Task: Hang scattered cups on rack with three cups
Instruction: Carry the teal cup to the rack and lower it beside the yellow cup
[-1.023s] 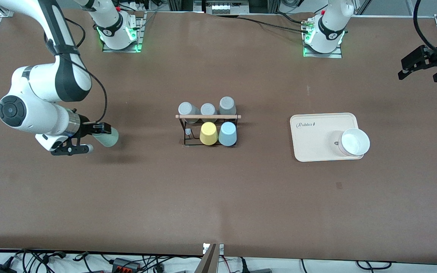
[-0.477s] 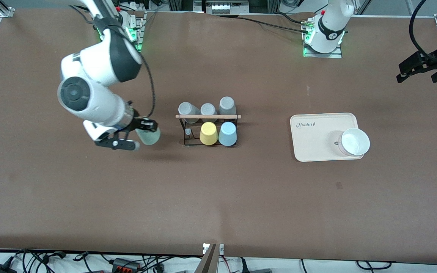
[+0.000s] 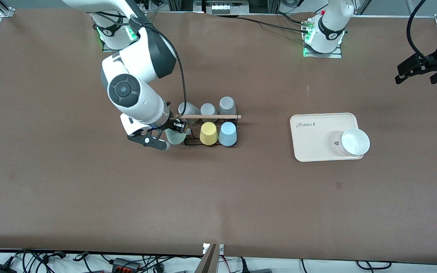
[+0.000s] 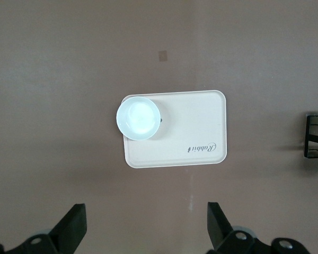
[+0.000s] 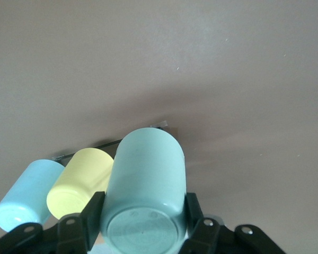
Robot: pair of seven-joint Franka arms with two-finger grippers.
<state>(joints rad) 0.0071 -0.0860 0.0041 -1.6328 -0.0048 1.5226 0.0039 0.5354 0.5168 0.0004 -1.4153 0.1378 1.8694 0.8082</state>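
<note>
Brown tabletop was mostly bare. Right gripper (image 3: 173, 135) was clamped on the pale mint green tapered cup (image 3: 175, 137), right over the small black wire rack (image 3: 192, 143)'s last free peg, with the yellow cup (image 3: 227, 134) already hung beside it. Left gripper (image 3: 419, 73) waited, fingers apart.

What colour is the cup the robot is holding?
Pale mint green. The cup shows best in the right wrist view, gripped by the right tool.

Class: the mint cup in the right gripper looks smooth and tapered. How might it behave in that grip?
The mint cup looks rigid and probably light. Its glossy, tapered wall could slide between the right gripper fingers. Laid down on its side, its round body would probably roll in a curve.
</note>
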